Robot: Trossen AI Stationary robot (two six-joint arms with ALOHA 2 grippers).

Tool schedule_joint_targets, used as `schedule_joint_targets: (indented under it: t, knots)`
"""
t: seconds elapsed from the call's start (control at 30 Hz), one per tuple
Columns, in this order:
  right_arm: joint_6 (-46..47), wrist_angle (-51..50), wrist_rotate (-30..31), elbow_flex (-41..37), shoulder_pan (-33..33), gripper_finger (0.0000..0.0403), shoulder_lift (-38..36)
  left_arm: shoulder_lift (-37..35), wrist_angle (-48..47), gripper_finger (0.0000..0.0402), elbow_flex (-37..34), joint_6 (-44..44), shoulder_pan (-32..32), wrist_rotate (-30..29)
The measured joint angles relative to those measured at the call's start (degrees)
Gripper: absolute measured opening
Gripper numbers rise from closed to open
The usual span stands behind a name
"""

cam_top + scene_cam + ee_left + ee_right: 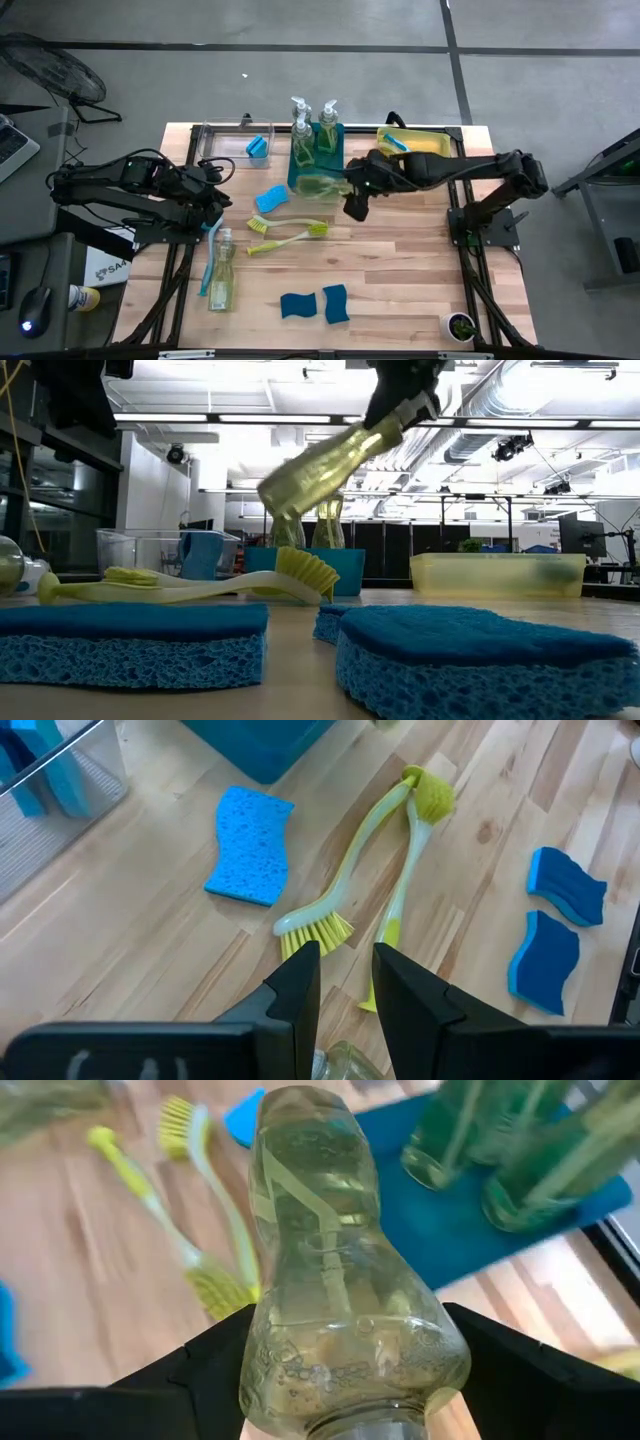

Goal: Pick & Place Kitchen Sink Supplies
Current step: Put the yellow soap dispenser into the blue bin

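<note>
Crowding teal bin (312,170) — three bottles (314,140); brushes (285,232) beside.

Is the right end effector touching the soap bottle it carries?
Touching. In the right wrist view both fingers press the sides of the soap bottle; the low view shows the bottle hanging tilted from the right end effector, off the table.

High view: overhead, facing down at a slant on the whole tabletop (400,290).
Low view: at tabletop level, facing level across it, close behind two sponges (130,642).
Left wrist view: looks past its own fingers (300,985) onto the green brushes (345,885), shared with every view.
Right wrist view: close against a soap bottle (340,1270).
</note>
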Motion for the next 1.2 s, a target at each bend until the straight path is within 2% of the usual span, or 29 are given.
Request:
schedule_joint_targets:
  t: [0.17, 0.37, 0.63, 0.83, 0.97, 1.2]
  knots:
    - [-2.4, -8.1, 0.8, 5.8, -2.5, 0.0279, 0.1, 0.0, 0.0, 0.0092, 0.0, 0.0, 0.0, 0.0]
    - [-5.8, -18.6, -0.1, 17.8, -5.7, 0.0279, 3.1, 0.0, 0.0, 0.0092, 0.0, 0.0, 0.0, -0.5]
    - [-12.7, -36.8, -3.1, 37.7, -10.4, 0.0279, 17.1, 0.0, 0.0, 0.0092, 0.0, 0.0, 0.0, -0.6]
    - [-17.5, -43.0, -4.5, 49.7, -12.9, 0.0279, 28.0, 0.0, 0.0, 0.0092, 0.0, 0.0, 0.0, -0.6]
    - [-18.5, -43.3, -7.3, 53.6, -13.9, 0.0279, 32.8, 0.0, 0.0, 0.0092, 0.0, 0.0, 0.0, -0.6]
    - [-17.2, -43.2, -8.6, 49.3, -14.7, 0.0279, 33.8, 0.0, 0.0, 0.0092, 0.0, 0.0, 0.0, -0.6]
